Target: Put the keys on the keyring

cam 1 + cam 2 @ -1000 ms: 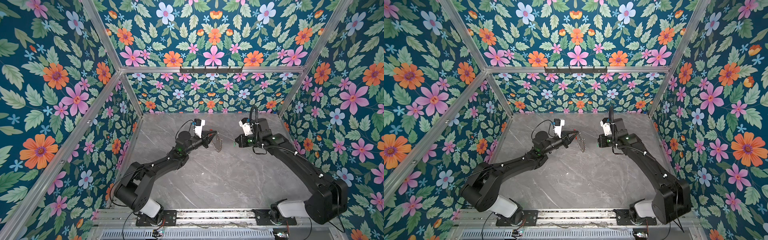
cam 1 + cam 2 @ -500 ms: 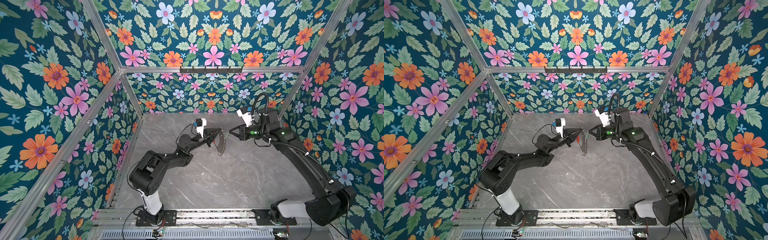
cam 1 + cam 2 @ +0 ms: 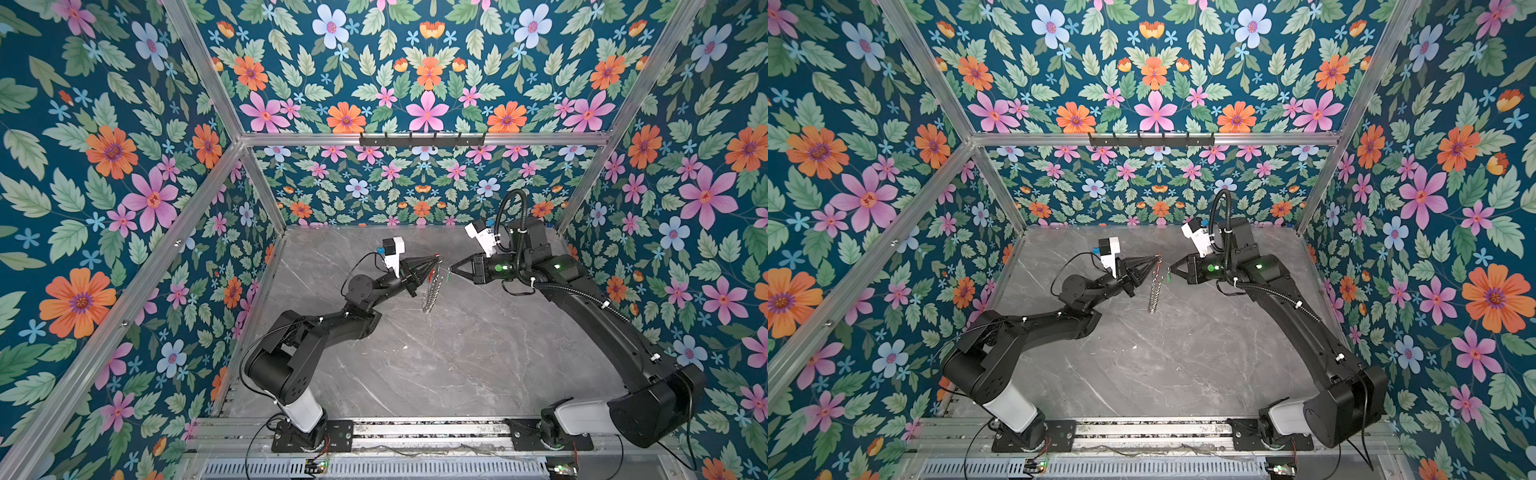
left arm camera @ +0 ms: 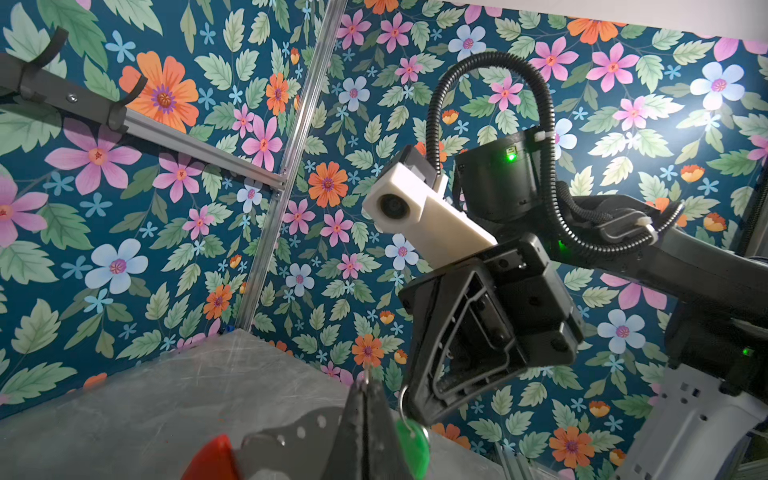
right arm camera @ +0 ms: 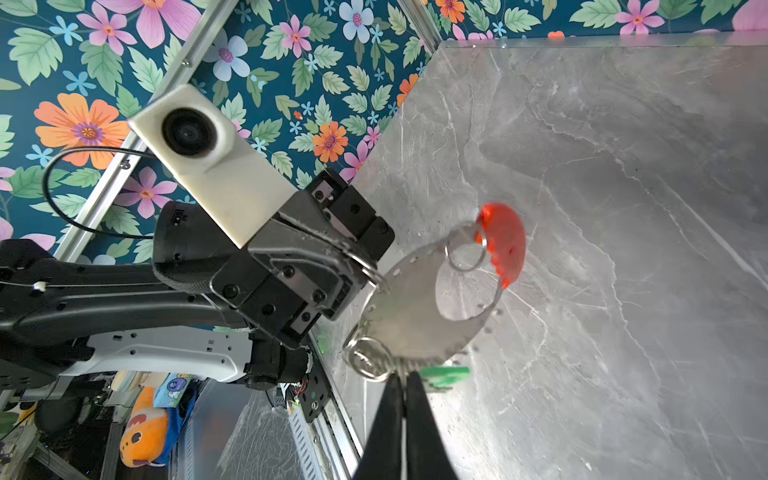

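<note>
My left gripper (image 3: 435,257) (image 3: 1158,257) is shut on a small silver loop at the edge of the keyring (image 3: 430,287) (image 3: 1153,291), which hangs edge-on above the table. In the right wrist view the keyring (image 5: 409,320) is a grey hoop with a red segment (image 5: 503,243). The right gripper (image 3: 451,270) (image 3: 1170,269) (image 5: 402,376) is shut, and the green key (image 5: 444,373) (image 4: 411,440) hangs at its tips, right beside the hoop's rim. In the left wrist view the left gripper (image 4: 365,388) pinches the loop, with the right gripper's fingers (image 4: 428,399) close by.
The grey marble table (image 3: 457,353) is boxed in by floral walls on three sides. A black hook rail (image 3: 422,139) is fixed high on the back wall. Both arm bases stand on the metal rail (image 3: 415,428) at the front edge.
The left arm has lifted the keyring. The right gripper has swung up and left with the key, so the two tips now nearly meet.
</note>
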Robot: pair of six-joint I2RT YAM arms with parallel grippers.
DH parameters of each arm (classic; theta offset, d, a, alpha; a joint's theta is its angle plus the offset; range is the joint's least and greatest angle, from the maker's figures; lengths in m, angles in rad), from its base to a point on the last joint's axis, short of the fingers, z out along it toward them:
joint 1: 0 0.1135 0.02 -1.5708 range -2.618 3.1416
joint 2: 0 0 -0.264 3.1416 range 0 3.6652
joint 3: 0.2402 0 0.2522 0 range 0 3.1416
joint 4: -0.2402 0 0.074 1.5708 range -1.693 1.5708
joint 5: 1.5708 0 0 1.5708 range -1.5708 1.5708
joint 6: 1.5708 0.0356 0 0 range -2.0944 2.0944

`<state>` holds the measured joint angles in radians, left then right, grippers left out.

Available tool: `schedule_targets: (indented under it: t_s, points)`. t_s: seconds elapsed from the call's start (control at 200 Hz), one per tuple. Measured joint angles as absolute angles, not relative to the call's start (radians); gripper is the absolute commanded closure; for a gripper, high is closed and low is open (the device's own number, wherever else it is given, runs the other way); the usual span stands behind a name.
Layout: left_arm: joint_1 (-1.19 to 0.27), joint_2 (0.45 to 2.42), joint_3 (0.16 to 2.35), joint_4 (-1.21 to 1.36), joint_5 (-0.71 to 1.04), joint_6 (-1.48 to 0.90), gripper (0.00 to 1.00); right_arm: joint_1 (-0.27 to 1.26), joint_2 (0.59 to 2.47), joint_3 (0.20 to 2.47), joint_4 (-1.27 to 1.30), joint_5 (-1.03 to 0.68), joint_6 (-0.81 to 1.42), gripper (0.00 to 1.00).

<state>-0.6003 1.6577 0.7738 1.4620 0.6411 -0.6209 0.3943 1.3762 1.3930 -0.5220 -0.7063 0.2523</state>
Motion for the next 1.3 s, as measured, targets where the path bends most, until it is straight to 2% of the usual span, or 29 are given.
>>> schedule_targets:
  t_s: [1.3]
  points:
    - [-0.604,1.620,0.758,1.424,0.640,-0.621,1.00,0.418,1.451,1.462,-0.447,-0.722,0.356,1.00]
